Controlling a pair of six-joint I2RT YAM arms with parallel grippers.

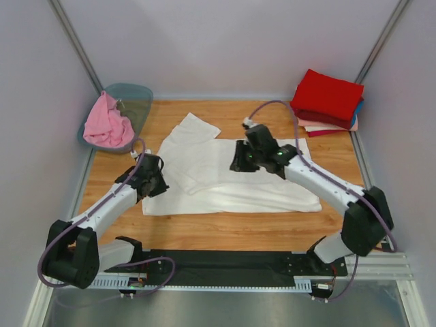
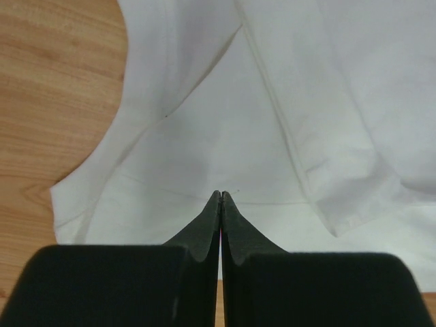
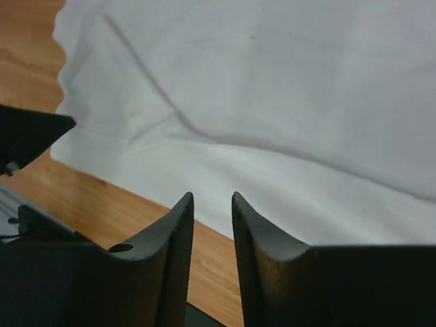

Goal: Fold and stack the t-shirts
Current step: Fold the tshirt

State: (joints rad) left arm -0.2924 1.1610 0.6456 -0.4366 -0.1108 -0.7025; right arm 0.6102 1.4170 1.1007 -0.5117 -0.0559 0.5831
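Folding of the white t-shirt, flat beneath both arms, looks half done: my left gripper is pinched closed and empty over its left edge, my right gripper narrowly parted above its middle, so next I need a clean pinch on its hem.

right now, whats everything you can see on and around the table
white t-shirt: one, white, spread across the table's middle, one sleeve folded in
pink t-shirt: one, pink, bunched in the tub
tub: one, translucent grey-green, far left corner
folded t-shirts: one stack, red on top, blue and pale peach edges below, far right corner; exact count unclear
table: one, wood
left arm, right arm: two, white and black, reaching in from the near edge
left end effector: black, shut, over the white t-shirt
right end effector: black, open, over the white t-shirt
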